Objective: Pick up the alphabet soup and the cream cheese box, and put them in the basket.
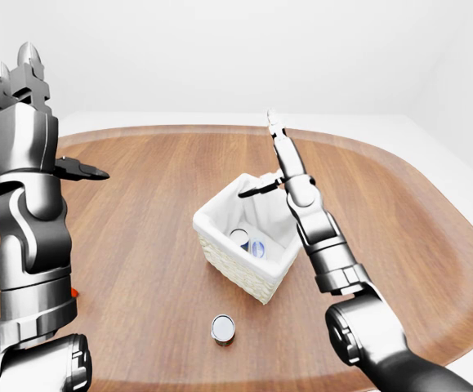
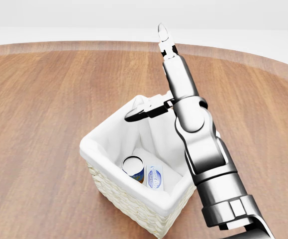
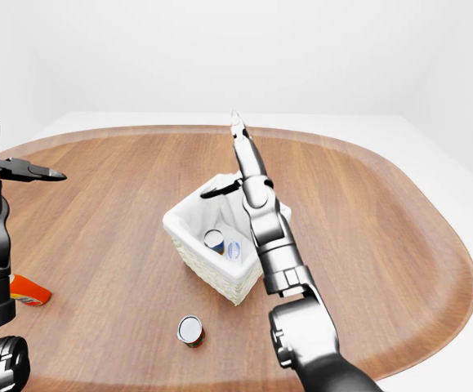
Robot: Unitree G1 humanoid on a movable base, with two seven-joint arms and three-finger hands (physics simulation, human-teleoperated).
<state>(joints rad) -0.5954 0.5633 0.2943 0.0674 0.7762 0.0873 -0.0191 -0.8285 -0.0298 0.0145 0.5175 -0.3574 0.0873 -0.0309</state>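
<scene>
The wooden surface [image 1: 138,245] is carrying a white-lined basket [image 2: 109,144] near its middle, and both of the task's items are lying inside it: the soup [image 2: 133,168] is standing upright on the basket floor with its pale lid showing, and the cheese box [image 2: 154,177] is sitting just beside it at 3 o'clock, touching or nearly so. Judged from that, the task is looking complete, which would explain why neither hand is gripping anything.

The right arm is reaching up and away over the basket in the head view, its forearm rising toward 12 o'clock. The right hand [image 2: 148,74] is spread open and empty, two fingers [image 2: 162,32] pointing straight up past the basket's far rim and the thumb jutting out toward 9 o'clock above the opening.

The left hand [image 1: 44,122] is being held high at the left edge of the left-eye view, well apart from the basket, fingers upright, thumb sticking out sideways, nothing in it.

A spare can [image 1: 222,328] is standing on the surface at 6 o'clock of the basket, and an orange packet [image 3: 29,291] is lying near the left edge of the right-eye view.
</scene>
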